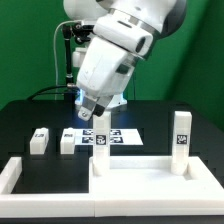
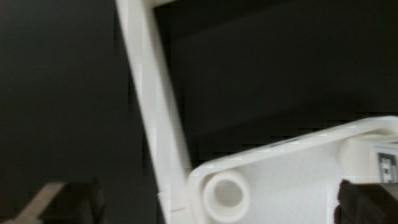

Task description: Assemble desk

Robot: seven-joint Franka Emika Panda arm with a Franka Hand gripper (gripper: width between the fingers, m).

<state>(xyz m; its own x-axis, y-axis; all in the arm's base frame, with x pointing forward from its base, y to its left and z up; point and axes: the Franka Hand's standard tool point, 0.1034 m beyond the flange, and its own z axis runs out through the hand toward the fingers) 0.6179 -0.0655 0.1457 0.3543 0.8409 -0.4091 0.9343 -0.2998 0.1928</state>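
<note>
The white desk top lies flat at the front of the exterior view's right. One white leg stands upright at its far right corner. Another tagged leg stands at its far left corner, just below my gripper. Two loose legs lie further to the exterior view's left. In the wrist view a rounded corner of the desk top with a round hole lies between my dark fingers. The gripper is open and holds nothing.
The long low white border frame runs along the front and the exterior view's left; a strip of it shows beside the desk top corner. The marker board lies behind the desk top. The table is black.
</note>
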